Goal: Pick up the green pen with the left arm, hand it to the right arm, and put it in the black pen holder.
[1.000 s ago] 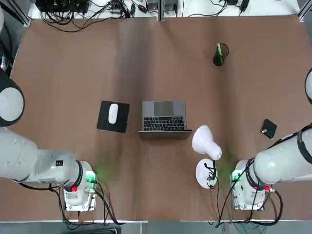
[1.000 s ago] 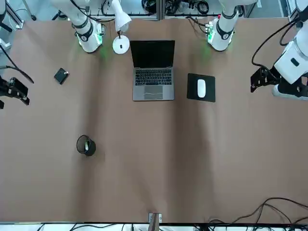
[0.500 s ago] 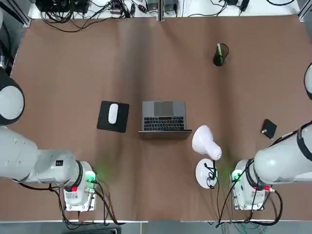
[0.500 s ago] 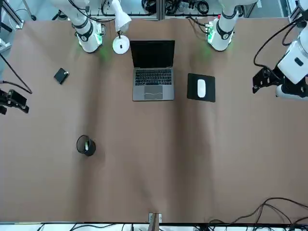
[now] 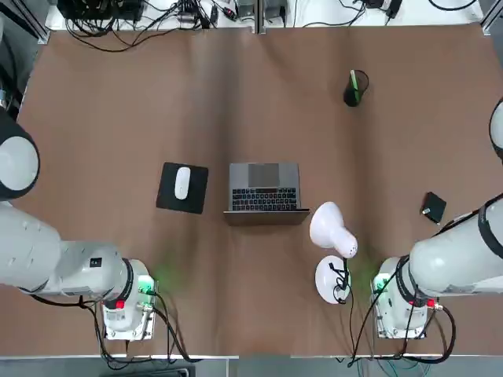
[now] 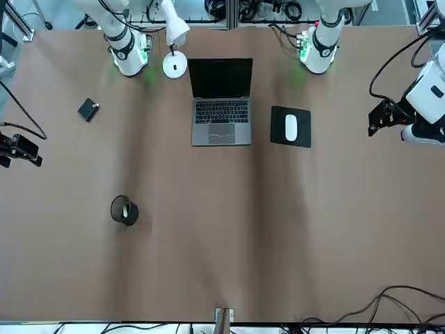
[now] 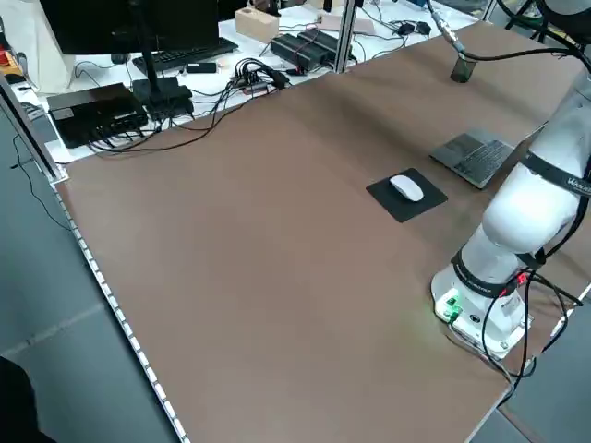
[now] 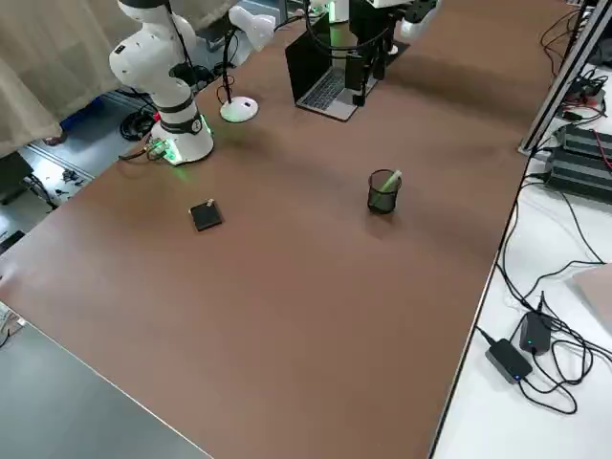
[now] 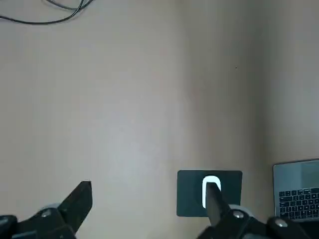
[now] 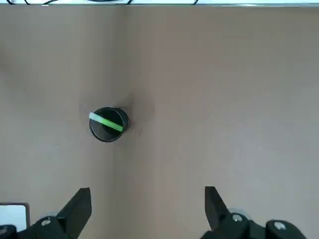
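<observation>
Landmark: laptop [image 5: 265,188], open, mid-table. Left of laptop: black mouse pad [image 5: 181,188], just beside it, white mouse [image 5: 182,183] on top. Right of laptop, toward the bases: white lamp [image 5: 332,229], head near the laptop's corner, round base below. Farther right of laptop: small flat black square gadget [image 5: 433,207], well apart. Beyond laptop, off to the right: black pen holder [image 5: 351,96], green pen [image 5: 354,85] inside, leaning on the rim. Left arm [image 5: 63,255] left of laptop and nearer the bases; right arm [image 5: 460,259] on the laptop's right side.
</observation>
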Robot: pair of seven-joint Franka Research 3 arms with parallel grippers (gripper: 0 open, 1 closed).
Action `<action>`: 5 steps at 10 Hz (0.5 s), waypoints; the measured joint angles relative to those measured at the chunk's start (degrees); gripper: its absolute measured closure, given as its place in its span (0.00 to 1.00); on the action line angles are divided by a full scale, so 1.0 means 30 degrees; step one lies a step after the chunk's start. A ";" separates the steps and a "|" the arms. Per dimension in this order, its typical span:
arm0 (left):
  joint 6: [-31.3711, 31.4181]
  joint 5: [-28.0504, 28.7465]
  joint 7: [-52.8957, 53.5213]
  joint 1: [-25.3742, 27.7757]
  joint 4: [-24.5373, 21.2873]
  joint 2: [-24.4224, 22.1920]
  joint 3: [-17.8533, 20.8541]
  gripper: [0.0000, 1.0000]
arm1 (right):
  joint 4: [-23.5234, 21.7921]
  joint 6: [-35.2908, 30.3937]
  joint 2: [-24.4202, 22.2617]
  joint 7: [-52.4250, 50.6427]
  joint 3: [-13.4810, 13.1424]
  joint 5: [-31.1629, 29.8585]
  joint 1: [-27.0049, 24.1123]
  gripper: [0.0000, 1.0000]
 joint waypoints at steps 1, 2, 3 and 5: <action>0.0000 0.0000 0.0000 0.0000 0.0011 0.0000 -0.0001 0.00 | 0.0000 0.0010 0.0000 0.0018 0.0000 0.0001 -0.0099 0.00; 0.0000 0.0000 0.0000 0.0000 0.0017 0.0000 0.0000 0.00 | 0.0000 0.0012 0.0001 0.0018 -0.0001 0.0001 -0.0201 0.00; 0.0000 0.0000 -0.0047 0.0001 0.0022 0.0000 0.0000 0.00 | 0.0000 0.0027 0.0002 0.0018 -0.0001 0.0001 -0.0246 0.00; 0.0000 0.0000 -0.0399 0.0009 0.0025 0.0001 0.0001 0.00 | 0.0000 0.0244 0.0026 0.0020 0.0024 0.0009 -0.0248 0.00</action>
